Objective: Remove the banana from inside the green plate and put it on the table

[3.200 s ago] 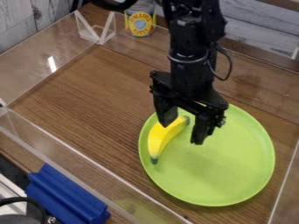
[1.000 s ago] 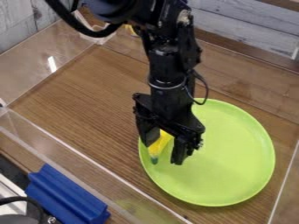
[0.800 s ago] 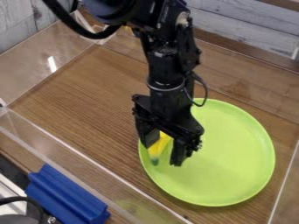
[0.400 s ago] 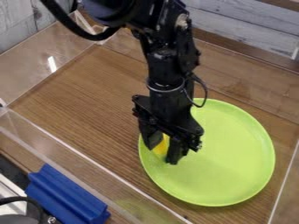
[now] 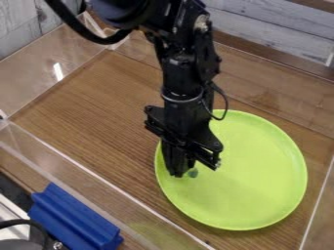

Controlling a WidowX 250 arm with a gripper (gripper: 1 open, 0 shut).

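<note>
- The banana is sitting in the left part of the green plate, just below the middle of the picture.
- I am pinching it with my gripper, which is hiding most of it.

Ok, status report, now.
Gripper shut on banana. Banana mostly hidden, in plate, left side. Nothing in the way.

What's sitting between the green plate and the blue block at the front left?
In the camera view, a strip of bare table, then the clear acrylic wall, separate the green plate from the blue block.
</note>
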